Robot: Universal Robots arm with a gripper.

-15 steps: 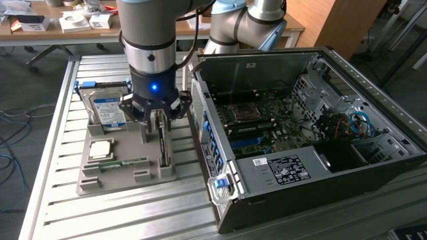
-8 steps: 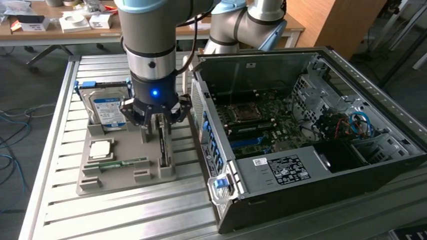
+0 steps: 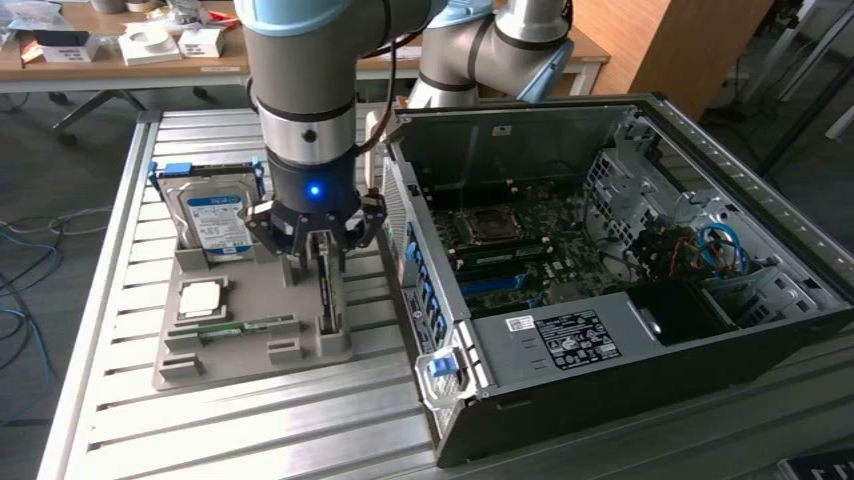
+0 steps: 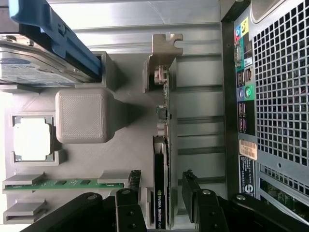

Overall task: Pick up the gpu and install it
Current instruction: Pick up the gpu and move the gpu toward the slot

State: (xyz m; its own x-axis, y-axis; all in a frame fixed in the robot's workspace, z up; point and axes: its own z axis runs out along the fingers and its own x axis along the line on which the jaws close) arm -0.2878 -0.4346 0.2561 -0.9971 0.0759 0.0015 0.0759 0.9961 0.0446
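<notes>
A grey holder (image 3: 254, 355) (image 4: 130, 140) sits on the slatted metal table (image 3: 107, 300), at the exterior view's left of an open case (image 3: 534, 410) (image 4: 280, 96). The holder has four parts in it. A hard drive (image 3: 216, 218) (image 4: 34, 67) stands upright in the far slot. A CPU (image 3: 203, 298) (image 4: 31, 138) lies flat in a square recess nearer the camera. A memory stick (image 3: 247, 326) (image 4: 67, 183) rests in a narrow slot just near of the CPU. The gpu (image 3: 324, 295) (image 4: 161, 159) stands on its long edge in the slot along the holder's right side, next to the case, and its metal bracket is at the far end. The gripper (image 3: 320, 262) (image 4: 161, 205) hangs straight down over the gpu. Its jaws are spread wide, with one of the fingers (image 4: 128, 205) on each side of the card. In the wrist view a gap shows on both sides, so nothing is gripped. The case lies on its side with the panel off. Inside it are the motherboard (image 3: 534, 240), a labelled power supply (image 3: 574, 340) at the near end, and blue and red cables (image 3: 714, 250) toward the right.
</notes>
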